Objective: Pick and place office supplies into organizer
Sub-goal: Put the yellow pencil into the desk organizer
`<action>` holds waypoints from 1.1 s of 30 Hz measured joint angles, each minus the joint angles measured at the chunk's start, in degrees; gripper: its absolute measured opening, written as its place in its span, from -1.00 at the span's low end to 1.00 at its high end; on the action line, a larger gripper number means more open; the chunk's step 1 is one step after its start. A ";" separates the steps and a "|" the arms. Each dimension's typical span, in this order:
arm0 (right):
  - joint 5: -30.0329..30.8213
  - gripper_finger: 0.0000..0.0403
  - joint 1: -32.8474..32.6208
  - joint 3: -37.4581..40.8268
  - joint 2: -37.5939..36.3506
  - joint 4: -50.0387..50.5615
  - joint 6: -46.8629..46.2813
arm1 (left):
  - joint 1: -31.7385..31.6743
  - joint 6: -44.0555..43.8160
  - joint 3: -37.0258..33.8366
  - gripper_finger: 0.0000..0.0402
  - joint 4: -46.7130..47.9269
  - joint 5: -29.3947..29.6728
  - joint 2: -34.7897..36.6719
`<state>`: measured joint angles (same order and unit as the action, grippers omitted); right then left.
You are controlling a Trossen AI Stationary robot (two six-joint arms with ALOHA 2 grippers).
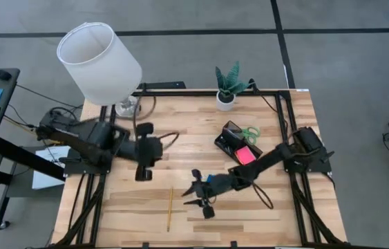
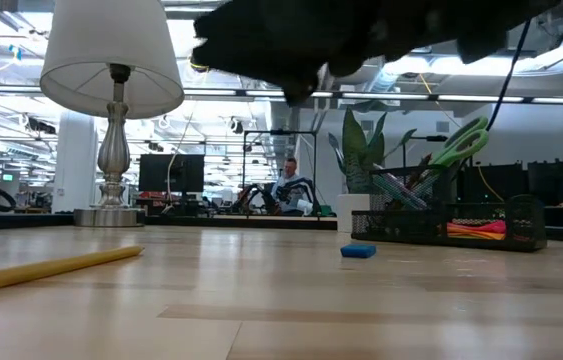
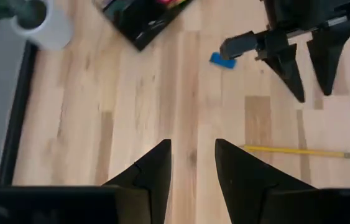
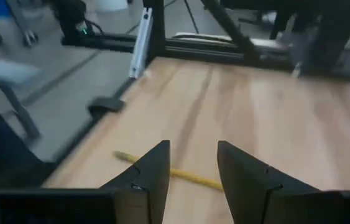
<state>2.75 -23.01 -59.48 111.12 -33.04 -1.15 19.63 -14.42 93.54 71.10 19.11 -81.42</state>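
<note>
The black organizer (image 1: 230, 138) stands at the table's far right and holds green-handled scissors (image 1: 250, 132) and a pink sticky-note pad (image 1: 247, 155). A yellow pencil (image 1: 169, 208) lies flat near the front edge. A blue eraser (image 3: 222, 60) lies flat between the pencil and the organizer. My right gripper (image 1: 188, 195) hovers open just right of the pencil (image 4: 184, 176), fingers pointing at it, touching nothing. My left gripper (image 1: 158, 149) is raised over the table's left half, open and empty (image 3: 193, 168).
A white-shaded lamp (image 1: 101, 61) stands at the far left corner, and a potted plant (image 1: 226, 87) behind the organizer. In the low view the eraser (image 2: 358, 251) lies in front of the organizer (image 2: 451, 228). Bare wood lies between the two grippers.
</note>
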 joint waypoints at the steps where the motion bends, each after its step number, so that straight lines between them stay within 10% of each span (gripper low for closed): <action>1: -0.74 -0.37 0.76 0.00 -0.01 0.13 2.36 | 1.84 -3.50 0.00 -0.42 0.98 2.25 -0.48; 13: -32.19 -0.37 12.44 0.00 0.79 -3.40 9.61 | 24.00 -52.25 0.00 -0.42 9.54 19.65 -13.82; 19: -34.56 -0.37 15.70 -0.02 0.75 -4.30 16.87 | 28.56 -70.25 0.00 -0.42 9.19 21.89 -22.24; 28: -34.35 -0.37 17.48 -0.02 0.75 -6.54 17.25 | 29.18 -83.34 0.00 -0.42 5.34 8.65 -33.43; 33: -34.19 -0.37 19.02 -0.02 0.75 -6.89 15.89 | 30.70 -87.03 0.02 -0.42 -7.65 14.09 -36.73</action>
<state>-31.44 -3.98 -59.51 111.87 -39.93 14.74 50.33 -101.46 93.56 63.45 33.20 -118.15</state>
